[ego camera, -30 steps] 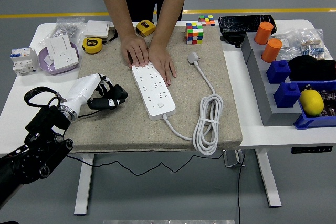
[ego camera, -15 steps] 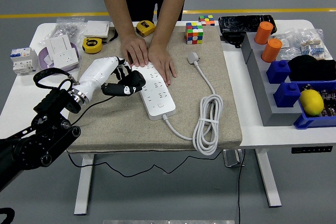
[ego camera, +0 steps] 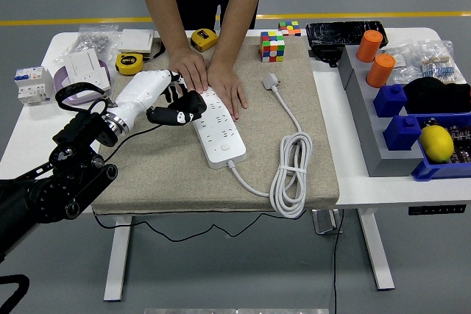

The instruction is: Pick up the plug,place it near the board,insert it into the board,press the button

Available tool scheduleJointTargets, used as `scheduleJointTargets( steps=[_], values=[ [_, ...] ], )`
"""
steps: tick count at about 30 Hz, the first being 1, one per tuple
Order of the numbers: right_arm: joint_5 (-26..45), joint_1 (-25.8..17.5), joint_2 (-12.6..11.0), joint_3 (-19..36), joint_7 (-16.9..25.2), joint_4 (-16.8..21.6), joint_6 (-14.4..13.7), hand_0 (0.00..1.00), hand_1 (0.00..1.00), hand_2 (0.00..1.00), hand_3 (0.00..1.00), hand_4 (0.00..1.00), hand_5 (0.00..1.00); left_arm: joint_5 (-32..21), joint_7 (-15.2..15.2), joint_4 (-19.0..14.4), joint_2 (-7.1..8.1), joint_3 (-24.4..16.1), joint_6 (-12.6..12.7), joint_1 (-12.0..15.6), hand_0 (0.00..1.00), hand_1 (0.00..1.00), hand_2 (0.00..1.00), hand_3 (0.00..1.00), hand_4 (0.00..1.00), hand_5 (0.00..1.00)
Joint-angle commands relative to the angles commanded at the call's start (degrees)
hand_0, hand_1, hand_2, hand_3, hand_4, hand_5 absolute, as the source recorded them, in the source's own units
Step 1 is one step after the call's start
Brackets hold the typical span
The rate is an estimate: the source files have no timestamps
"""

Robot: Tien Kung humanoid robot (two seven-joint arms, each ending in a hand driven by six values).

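Centrally on the beige mat: a white power strip, lying slantwise, far end toward the person, near end with its button toward the table's front edge. Pinned at the far end by both of the person's hands, palms flat, side by side on the strip's top. Just left of the strip, touching or nearly touching its left edge near the far sockets: the robot's left hand, white-backed, dark fingers curled around a black plug, held low over the mat. Trailing from that plug, a thin black cable across the mat and off the front edge. Right of the strip, apart from it: a white plug lying on the mat, its thick white cord coiled in loops near the mat's front right corner and joined to the strip's near end. Beyond the mat, at the far edge: two yellow tape measures, a coloured cube. Far right: grey stand with orange cylinders, blue bins, a yellow lemon. Far left: white sockets and a breaker. No right arm visible.
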Motion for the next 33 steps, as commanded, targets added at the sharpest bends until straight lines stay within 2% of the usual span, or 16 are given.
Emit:
scheduleJointTargets(
  steps=[1, 4, 5, 7, 9, 14, 22, 33],
  values=[
    [0.1, 0.0, 0.0, 0.0, 0.1, 0.0, 0.0, 0.929, 0.795, 0.745, 0.78, 0.998, 0.803, 0.3, 0.2, -1.1, 0.41, -1.1, -0.2, 0.4, 0.415, 0.356, 0.328, 0.333, 0.585, 0.169],
    [0.7, 0.1, 0.1, 0.0, 0.3, 0.0, -0.1, 0.929, 0.795, 0.745, 0.78, 0.998, 0.803, 1.0, 1.3, -6.1, 3.26, -4.4, -1.6, 2.4, 0.415, 0.356, 0.328, 0.333, 0.585, 0.169],
    [0.7, 0.1, 0.1, 0.0, 0.3, 0.0, -0.1, 0.929, 0.795, 0.745, 0.78, 0.998, 0.803, 1.0, 1.4, -6.7, 3.46, -4.7, -1.7, 2.6, 0.415, 0.356, 0.328, 0.333, 0.585, 0.169],
    [0.7, 0.0, 0.1, 0.2, 0.1, 0.0, -0.1, 0.93, 0.796, 0.746, 0.78, 0.998, 0.803, 0.9, 2.0, -10.1, 5.01, -6.0, -2.5, 3.7, 0.415, 0.356, 0.328, 0.333, 0.586, 0.168],
    [0.8, 0.0, 0.1, 0.2, 0.1, 0.0, -0.2, 0.93, 0.796, 0.746, 0.78, 0.998, 0.803, 0.2, 2.3, -12.9, 5.99, -6.4, -2.9, 4.4, 0.415, 0.356, 0.328, 0.333, 0.586, 0.168],
    [1.1, 0.1, 0.0, 0.1, 0.2, 0.0, -0.2, 0.927, 0.794, 0.746, 0.78, 0.998, 0.801, -1.3, 2.3, -16.9, 6.84, -5.9, -3.0, 5.8, 0.415, 0.357, 0.327, 0.333, 0.587, 0.167],
    [1.5, 0.3, 0.2, -0.4, 0.4, 0.0, -0.1, 0.928, 0.795, 0.746, 0.78, 0.998, 0.799, -1.1, 2.6, -17.3, 6.63, -5.6, -3.3, 6.1, 0.415, 0.358, 0.327, 0.332, 0.59, 0.164],
    [1.8, 0.0, 0.1, -0.4, 0.3, 0.0, -0.1, 0.929, 0.793, 0.746, 0.779, 0.998, 0.797, -0.8, 2.6, -17.6, 7.76, -5.0, -3.3, 5.3, 0.414, 0.359, 0.326, 0.33, 0.59, 0.163]
  ],
)
